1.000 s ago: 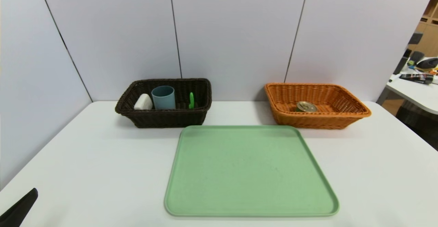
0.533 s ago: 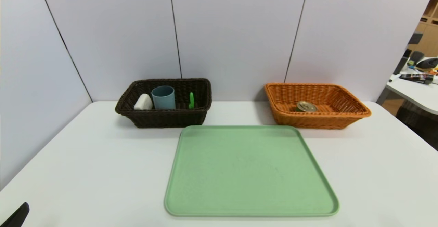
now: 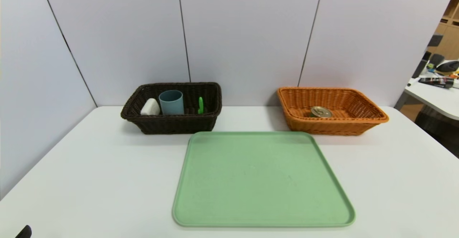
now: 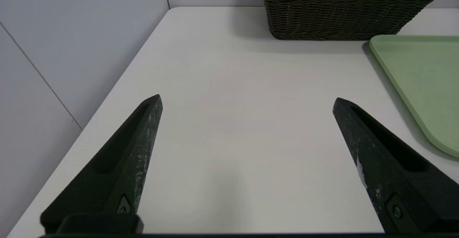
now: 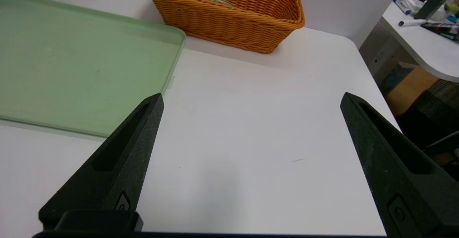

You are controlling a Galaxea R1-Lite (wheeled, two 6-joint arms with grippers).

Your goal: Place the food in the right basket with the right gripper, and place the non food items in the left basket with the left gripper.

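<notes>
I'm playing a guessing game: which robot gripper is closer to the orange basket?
The right. The right gripper is in front of the orange basket; the left gripper is far off, beyond the green tray.

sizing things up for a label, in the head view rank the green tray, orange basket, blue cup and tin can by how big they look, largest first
1. green tray
2. orange wicker basket
3. blue cup
4. tin can
</notes>
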